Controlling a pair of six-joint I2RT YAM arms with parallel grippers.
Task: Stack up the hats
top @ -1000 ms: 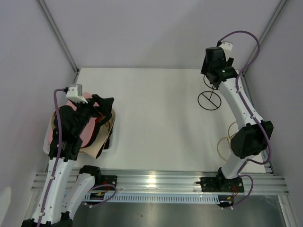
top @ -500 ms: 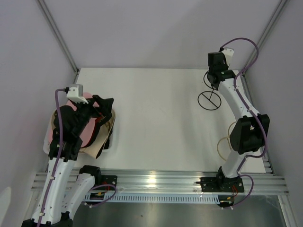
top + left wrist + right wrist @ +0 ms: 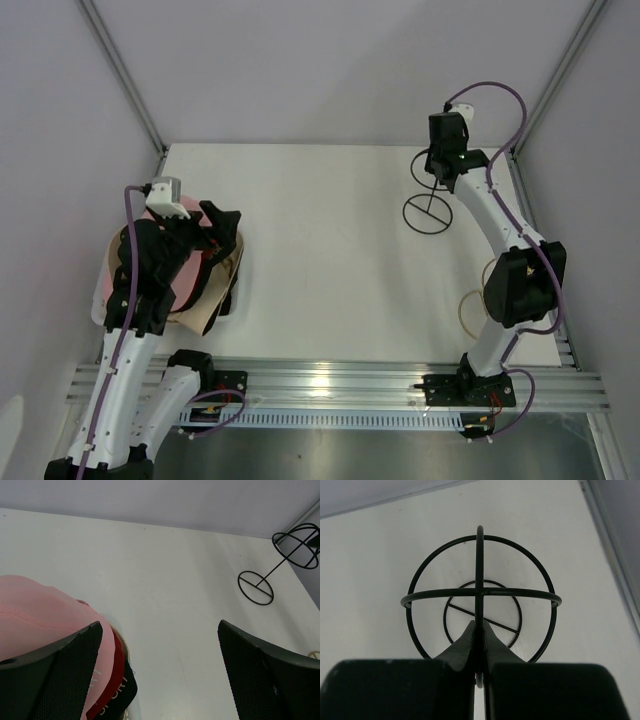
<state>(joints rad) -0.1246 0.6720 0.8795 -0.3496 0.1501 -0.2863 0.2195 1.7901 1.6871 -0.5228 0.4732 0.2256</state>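
The hats lie in a pile at the table's left edge. A pink hat (image 3: 183, 280) (image 3: 40, 617) is on top, over a beige brim (image 3: 221, 292). A black piece (image 3: 233, 296) shows under that brim, and I cannot tell which hat it is. My left gripper (image 3: 216, 226) (image 3: 159, 630) hangs open just above the pile's right side and holds nothing. At the far right, my right gripper (image 3: 441, 182) (image 3: 479, 628) is shut on the top wire of a black wire hoop frame (image 3: 427, 212) (image 3: 480, 595) (image 3: 295, 539).
A black baseball cap (image 3: 114, 692) with a red under-visor and white lettering sticks out beneath the pink hat. A tan wire hoop (image 3: 468, 306) lies by the right arm's elbow. Grey walls and slanted rails enclose the table.
My right gripper has closed on the black wire hoop frame, and the frame has shifted a little to the left. The left arm has barely moved.
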